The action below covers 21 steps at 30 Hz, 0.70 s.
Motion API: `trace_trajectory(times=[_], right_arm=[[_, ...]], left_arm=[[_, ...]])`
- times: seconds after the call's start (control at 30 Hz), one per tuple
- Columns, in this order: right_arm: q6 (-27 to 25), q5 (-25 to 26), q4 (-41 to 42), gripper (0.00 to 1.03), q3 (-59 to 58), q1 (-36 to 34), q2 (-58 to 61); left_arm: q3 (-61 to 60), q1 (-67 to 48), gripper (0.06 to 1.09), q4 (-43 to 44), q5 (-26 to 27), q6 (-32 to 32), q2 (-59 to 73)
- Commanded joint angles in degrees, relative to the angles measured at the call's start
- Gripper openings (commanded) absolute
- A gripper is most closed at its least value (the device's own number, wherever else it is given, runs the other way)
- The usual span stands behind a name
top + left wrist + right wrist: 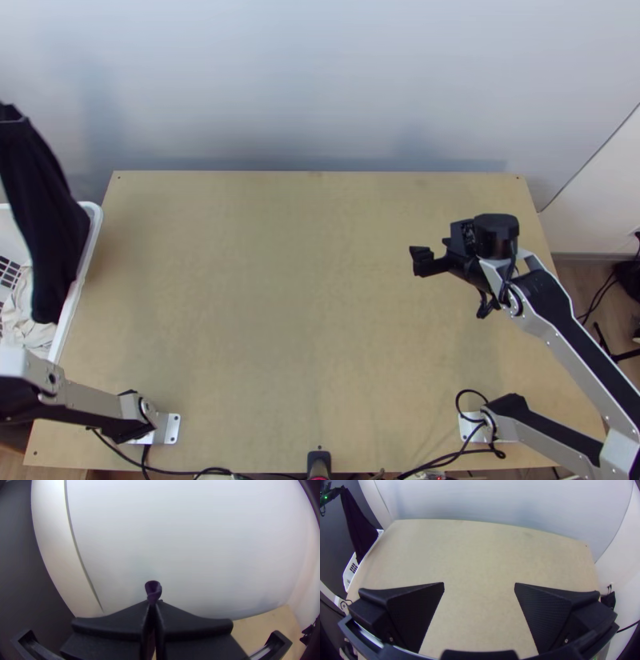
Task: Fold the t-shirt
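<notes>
At the top view's left edge, my left gripper (10, 114) holds up a black t-shirt (40, 200), which hangs bunched and long, its lower end over the basket. In the left wrist view the gripper (154, 603) is shut, with a small tuft of the dark shirt (153, 589) standing out between the fingertips. Over the table's right part is my right gripper (418, 261), far from the cloth. The right wrist view has this gripper (479, 585) open, bare table between its fingers, and the hanging shirt (357, 528) far off.
A white basket (90, 240) with pale cloth (22, 320) inside stands against the left side of the wooden table (304, 304). A pale wall (320, 88) rises behind the table. Black cables (448, 458) run along its near edge.
</notes>
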Motion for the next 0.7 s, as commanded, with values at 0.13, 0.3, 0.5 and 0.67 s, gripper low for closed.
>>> trace_trajectory(times=[0.13, 0.3, 0.5, 0.67], right_arm=[[0.60, 0.11, 2.04, 0.98, -6.94, -1.73, -6.52], [1.74, 0.11, 3.62, 0.98, -11.07, -2.96, -9.24], [2.18, 0.11, 5.11, 0.98, -15.21, -3.31, -11.97], [2.27, 0.11, 5.82, 0.98, -18.28, -3.66, -13.55]], left_arm=[[2.74, -16.82, 0.09, 2.91, -9.66, 1.63, -4.90], [5.20, -23.85, 0.09, 7.12, -14.85, 1.28, -5.51], [5.20, -36.59, 0.09, 14.33, -19.59, 2.51, -7.97], [5.03, -52.06, 0.09, 18.81, -29.44, 9.01, -7.36]])
